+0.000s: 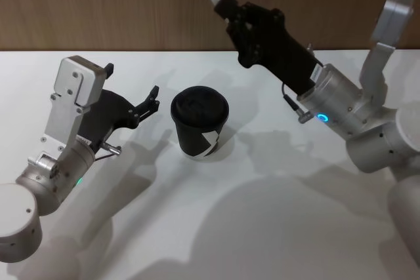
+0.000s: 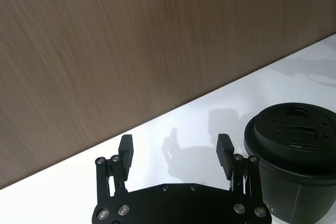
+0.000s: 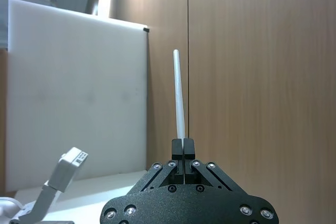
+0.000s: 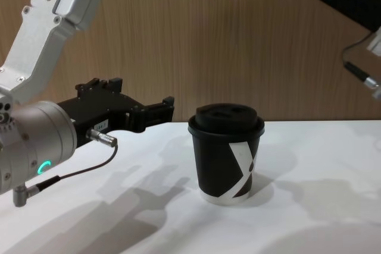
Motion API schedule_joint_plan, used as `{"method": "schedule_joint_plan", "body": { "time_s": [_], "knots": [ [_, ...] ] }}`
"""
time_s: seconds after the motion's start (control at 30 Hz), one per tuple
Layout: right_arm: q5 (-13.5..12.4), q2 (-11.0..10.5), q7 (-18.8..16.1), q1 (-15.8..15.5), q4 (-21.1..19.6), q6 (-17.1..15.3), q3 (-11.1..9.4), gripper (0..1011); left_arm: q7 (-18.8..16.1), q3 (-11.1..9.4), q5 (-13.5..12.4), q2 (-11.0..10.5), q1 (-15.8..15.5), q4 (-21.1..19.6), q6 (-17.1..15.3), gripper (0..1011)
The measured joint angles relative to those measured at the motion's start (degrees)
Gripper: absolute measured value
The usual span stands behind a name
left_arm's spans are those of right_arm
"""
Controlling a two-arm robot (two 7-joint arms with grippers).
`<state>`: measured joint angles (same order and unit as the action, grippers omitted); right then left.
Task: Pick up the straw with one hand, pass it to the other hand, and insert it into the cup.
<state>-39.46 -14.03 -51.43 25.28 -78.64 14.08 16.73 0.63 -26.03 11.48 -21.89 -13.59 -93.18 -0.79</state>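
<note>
one white desk (image 1: 262, 227) runs up to one wood-grain wall (image 1: 98, 4) behind the cup. two silver arms come in, one on each side of the cup: the left arm (image 1: 59, 175) low over the desk, the right arm (image 1: 348, 109) raised.

each arm ends in one black tool. the left tool (image 2: 175, 142) hangs just to the left of the cup, at about the height of its lid and pointing toward it. its two fingers (image 2: 126, 148) are spread wide apart with nothing between them, and they do not touch the cup.

the right tool (image 3: 182, 145) is up behind the cup and to its right, well above the lid, aimed up and away from the cup toward the wall. its two fingers are pressed together on the lower end of the straw.

one black paper coffee cup (image 1: 200, 126) stands upright on the desk between the two arms, with a white x-like mark and a white base rim. one black domed lid (image 4: 226, 120) sits on it.

one thin white straw (image 3: 179, 93) sticks straight out past the right tool's fingertips, well apart from the cup.
</note>
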Motion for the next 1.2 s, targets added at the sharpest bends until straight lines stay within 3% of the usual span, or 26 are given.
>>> {"method": "schedule_joint_plan", "body": {
  "time_s": [0.6, 0.8, 1.2],
  "knots": [
    [-2.0, 1.0, -1.3, 1.0, 2.0, -0.7, 1.8, 15, 0.3, 0.3, 0.5, 0.1, 0.1, -0.1, -0.2, 1002],
    [-2.3, 1.1, -1.4, 1.2, 2.3, -0.8, 2.0, 15, 1.7, 1.6, 3.1, 0.4, 0.3, -0.9, -1.0, 1001],
    [-2.5, 1.2, -1.6, 1.3, 2.5, -0.9, 2.2, 15, 7.8, 5.0, 11.2, 0.6, 0.6, -4.4, -2.8, 1001]
  ]
}}
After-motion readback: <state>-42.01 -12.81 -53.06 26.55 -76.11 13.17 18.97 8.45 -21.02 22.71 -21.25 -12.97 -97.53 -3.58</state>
